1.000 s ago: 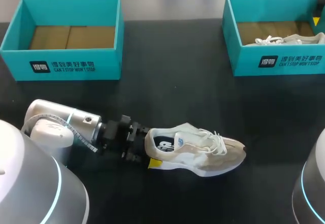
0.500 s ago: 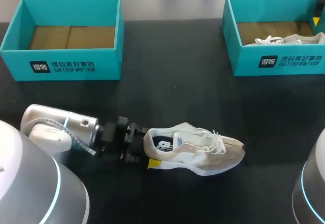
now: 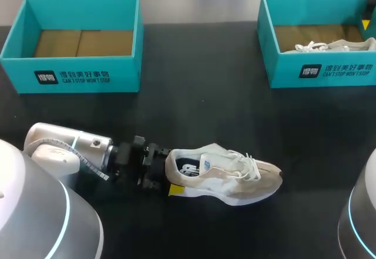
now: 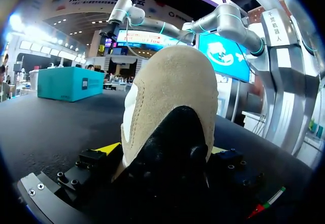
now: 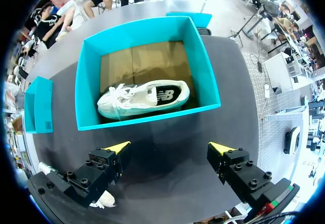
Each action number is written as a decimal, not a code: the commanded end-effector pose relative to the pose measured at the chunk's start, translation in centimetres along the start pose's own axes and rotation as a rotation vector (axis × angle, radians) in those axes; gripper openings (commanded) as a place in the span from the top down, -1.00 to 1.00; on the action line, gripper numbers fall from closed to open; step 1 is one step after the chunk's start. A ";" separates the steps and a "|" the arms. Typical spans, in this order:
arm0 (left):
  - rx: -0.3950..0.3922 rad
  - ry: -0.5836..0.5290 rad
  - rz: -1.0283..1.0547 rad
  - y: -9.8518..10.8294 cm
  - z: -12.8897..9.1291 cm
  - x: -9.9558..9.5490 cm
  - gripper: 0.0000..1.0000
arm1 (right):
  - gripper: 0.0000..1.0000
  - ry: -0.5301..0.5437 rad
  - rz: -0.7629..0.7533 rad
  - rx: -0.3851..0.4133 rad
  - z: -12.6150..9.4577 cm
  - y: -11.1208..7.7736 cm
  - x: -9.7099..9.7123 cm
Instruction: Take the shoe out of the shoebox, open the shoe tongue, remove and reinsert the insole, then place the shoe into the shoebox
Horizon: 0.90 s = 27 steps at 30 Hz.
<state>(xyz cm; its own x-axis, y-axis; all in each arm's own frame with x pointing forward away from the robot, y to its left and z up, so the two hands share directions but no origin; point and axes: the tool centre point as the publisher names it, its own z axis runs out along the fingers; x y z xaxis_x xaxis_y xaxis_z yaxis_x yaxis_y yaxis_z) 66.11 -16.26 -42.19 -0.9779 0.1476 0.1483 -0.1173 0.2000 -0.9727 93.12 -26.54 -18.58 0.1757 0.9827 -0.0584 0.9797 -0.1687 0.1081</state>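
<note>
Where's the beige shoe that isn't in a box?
In the head view the beige shoe lies on the table near the front, its heel held by the left gripper, toe pointing right.

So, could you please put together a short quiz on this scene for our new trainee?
1. True or false: the left hand grips the beige shoe by its toe.
2. The white shoe lies: A) beside the beige shoe B) inside the right shoebox C) in the left hand.
3. Fill in: the fingers of the right hand stand ____.
Key: 1 false (by the heel); 2 B; 3 open.
</note>
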 end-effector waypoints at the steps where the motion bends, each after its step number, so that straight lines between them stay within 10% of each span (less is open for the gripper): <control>1: -0.002 0.013 -0.006 0.2 0.8 -0.3 -1.00 | -1.00 0.000 0.000 0.000 0.0 0.0 0.0; 27: -0.038 0.024 0.031 -0.7 -0.2 0.3 -1.00 | -1.00 0.000 0.000 0.000 0.0 0.0 0.0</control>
<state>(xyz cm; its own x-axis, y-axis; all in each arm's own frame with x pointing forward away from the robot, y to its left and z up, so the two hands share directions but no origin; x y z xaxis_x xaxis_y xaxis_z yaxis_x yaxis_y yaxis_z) 65.99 -16.26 -41.80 -0.9761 0.1789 0.1233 -0.0830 0.2172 -0.9726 93.12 -26.54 -18.58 0.1757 0.9827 -0.0584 0.9797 -0.1687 0.1081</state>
